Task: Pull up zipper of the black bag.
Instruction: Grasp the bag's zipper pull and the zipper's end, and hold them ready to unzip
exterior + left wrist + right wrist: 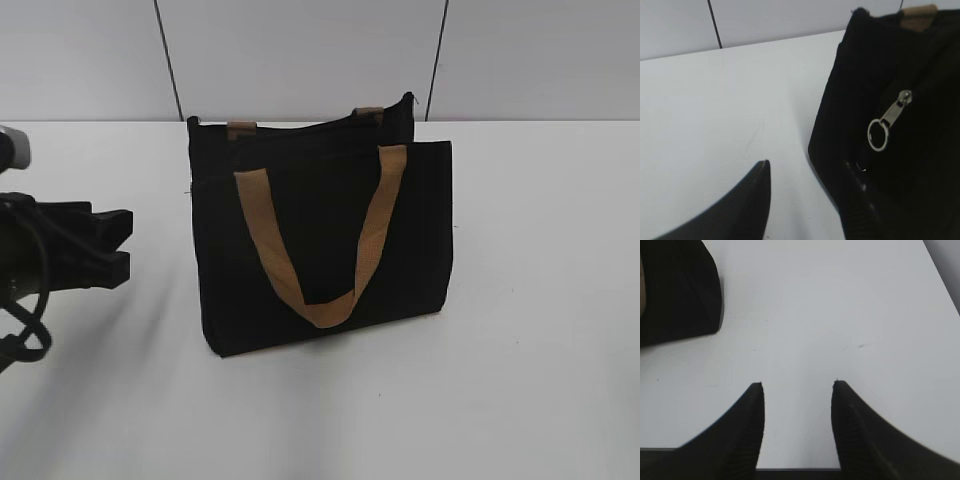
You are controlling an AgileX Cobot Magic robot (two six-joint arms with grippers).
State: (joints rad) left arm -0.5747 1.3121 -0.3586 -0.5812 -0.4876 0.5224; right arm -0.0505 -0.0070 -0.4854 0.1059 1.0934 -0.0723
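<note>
1. While the bag (320,240) stands upright mid-table (530,380), its zipper pull (888,120) hangs on the side facing the left gripper (807,172).
2. Left jaws apart, beside the bag.
3. Right gripper (797,387) jaws apart over bare table.

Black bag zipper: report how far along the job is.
Done: the black bag stands upright on the white table, and the left claw is open beside its end panel, near the metal zipper pull. In hand: nothing; the pull hangs free, ungripped. The right claw is open over bare table. Left: close on the pull and draw the zipper along.
</note>
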